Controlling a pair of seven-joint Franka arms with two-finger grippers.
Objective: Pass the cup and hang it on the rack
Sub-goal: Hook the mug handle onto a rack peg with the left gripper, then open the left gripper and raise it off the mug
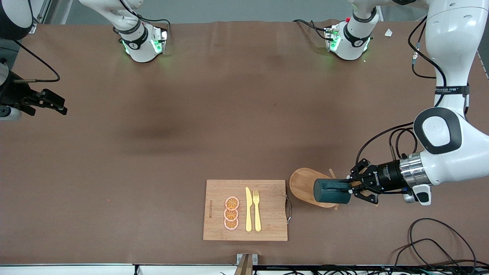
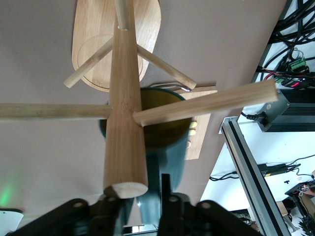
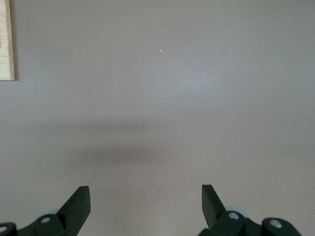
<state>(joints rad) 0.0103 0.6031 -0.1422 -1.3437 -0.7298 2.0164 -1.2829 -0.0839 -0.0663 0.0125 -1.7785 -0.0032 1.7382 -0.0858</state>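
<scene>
The rectangular wooden cutting board (image 1: 245, 210) lies nearest the front camera, carrying three orange slices (image 1: 231, 213), a yellow knife (image 1: 248, 209) and a yellow fork (image 1: 256, 210). Just beside it, toward the left arm's end of the table, stands the light bamboo mug rack (image 1: 305, 185). The left gripper (image 1: 353, 187) is opening to let go of the dark teal cup (image 1: 331, 191), on its side over the rack's oval base, against the post (image 2: 124, 113). The right gripper (image 1: 53, 103) waits with fingers spread wide, holding nothing, over bare table at the right arm's end.
</scene>
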